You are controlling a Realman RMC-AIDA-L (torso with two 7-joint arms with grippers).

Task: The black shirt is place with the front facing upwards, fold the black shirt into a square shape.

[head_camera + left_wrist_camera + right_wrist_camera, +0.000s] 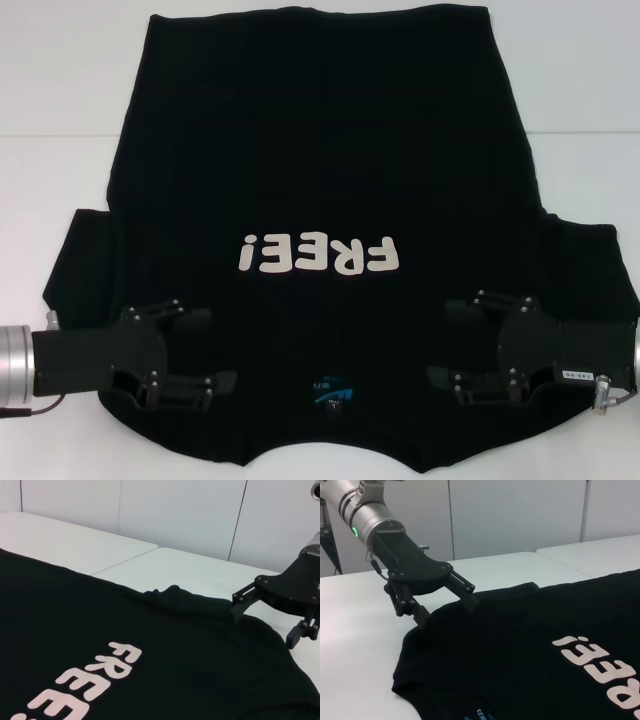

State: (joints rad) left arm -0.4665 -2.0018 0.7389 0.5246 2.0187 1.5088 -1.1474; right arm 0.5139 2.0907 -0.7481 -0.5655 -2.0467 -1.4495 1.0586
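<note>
The large plain black short-sleeved cotton T-shirt (320,200) lies spread flat, front up, on the white worktop (60,90), its collar and small blue neck label (328,388) toward us and the hem at the far side. White block letters reading "FREE!" (318,256) sit across its chest.

Our left end effector (205,348) hovers over the left shoulder, and our right end effector (450,340) over the right shoulder, one on each side of the collar. Both have their fingers spread wide apart and hold nothing; in the wrist views the fingertips hang just above or barely touching the cloth.

The main risk, as we judge it, is a pinch that catches only the top layer, or none at all: the knit is thin, soft and limp, and lies flush with the smooth, hard worktop, giving the fingers little to bite on. If one side grips and the other slips, the fold would come out skewed and far from square. The sleeves (80,260) already show loose creases and a small raised ridge near the shoulder seams, which could bunch under a fold. Black fingers against black fabric also make contact hard to judge.
</note>
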